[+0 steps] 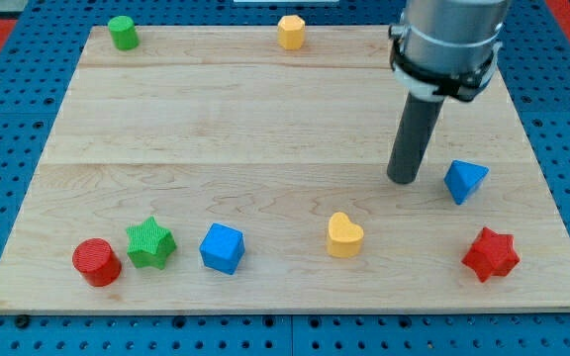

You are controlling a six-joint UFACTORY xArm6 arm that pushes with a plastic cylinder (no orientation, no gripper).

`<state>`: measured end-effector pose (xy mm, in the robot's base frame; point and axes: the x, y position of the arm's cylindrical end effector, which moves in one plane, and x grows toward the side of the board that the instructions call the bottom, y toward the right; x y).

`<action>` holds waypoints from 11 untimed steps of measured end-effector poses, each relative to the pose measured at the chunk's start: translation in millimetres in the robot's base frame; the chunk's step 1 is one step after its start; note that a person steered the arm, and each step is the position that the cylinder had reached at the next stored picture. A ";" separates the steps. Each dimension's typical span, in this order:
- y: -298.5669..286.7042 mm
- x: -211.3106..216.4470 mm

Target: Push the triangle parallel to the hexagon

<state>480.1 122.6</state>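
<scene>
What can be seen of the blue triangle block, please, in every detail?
The blue triangle is a small solid block of matte blue, plastic by its look, with flat faces and sharp edges. It lies on the wooden board near the view's right edge, one corner pointing toward the view's bottom left. My tip stands just to its left, close, with a narrow gap. No other block touches it.

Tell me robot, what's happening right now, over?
My tip down on the board, just left of the blue triangle. Yellow hexagon far off at the top edge. Nothing between tip and triangle.
</scene>
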 end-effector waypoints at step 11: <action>-57.2 -210.7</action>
<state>269.4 65.3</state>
